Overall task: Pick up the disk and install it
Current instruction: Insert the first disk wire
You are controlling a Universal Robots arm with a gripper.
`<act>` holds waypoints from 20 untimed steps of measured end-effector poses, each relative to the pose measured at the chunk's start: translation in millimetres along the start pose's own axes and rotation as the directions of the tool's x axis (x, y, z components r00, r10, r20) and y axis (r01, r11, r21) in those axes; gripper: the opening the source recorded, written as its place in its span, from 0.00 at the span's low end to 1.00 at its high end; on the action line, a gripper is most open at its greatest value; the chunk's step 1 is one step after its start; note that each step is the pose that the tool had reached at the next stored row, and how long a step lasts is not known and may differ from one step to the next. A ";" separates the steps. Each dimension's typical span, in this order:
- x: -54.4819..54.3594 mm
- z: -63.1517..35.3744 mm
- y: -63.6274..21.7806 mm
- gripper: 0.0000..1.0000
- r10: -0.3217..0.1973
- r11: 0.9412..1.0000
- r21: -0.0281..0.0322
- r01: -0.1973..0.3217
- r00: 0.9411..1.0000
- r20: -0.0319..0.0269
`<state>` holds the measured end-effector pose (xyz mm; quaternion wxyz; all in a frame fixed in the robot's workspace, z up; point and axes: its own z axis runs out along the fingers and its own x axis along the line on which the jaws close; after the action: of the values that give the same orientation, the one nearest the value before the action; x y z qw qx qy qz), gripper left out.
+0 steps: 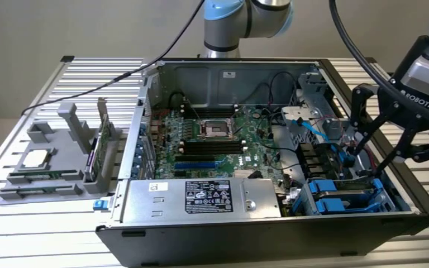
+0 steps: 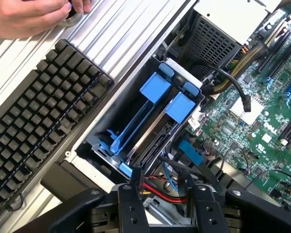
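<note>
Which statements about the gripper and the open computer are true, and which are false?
1. The gripper is open and holds nothing. True.
2. A blue carrier sits in the drive bay of the computer case. True.
3. The keyboard lies inside the case. False: it lies outside, beside the case.
4. A person's hand rests on the motherboard. False: it is beyond the keyboard, away from the case.
</note>
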<state>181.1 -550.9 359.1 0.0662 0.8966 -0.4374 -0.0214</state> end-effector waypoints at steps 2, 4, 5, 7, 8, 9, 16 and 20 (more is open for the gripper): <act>0.5 0.3 1.8 0.44 0.000 1.000 0.006 0.000 1.000 -0.002; 2.5 0.7 4.3 0.44 0.000 1.000 0.013 0.000 1.000 0.001; 4.1 0.9 6.0 0.44 0.000 1.000 0.016 0.000 1.000 0.003; 8.2 1.6 9.6 0.44 -0.001 1.000 0.019 0.000 1.000 0.006; 10.7 1.9 11.5 0.44 -0.001 1.000 0.020 0.001 1.000 0.008; 13.3 2.4 13.6 0.44 -0.001 1.000 0.022 0.001 1.000 0.010; 27.9 5.0 25.3 0.44 -0.006 0.999 0.054 0.003 0.999 0.041; 31.1 6.6 29.7 0.44 -0.011 0.995 0.096 0.004 0.997 0.072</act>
<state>176.4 -594.1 357.3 0.0072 0.8991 -0.4364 -0.0329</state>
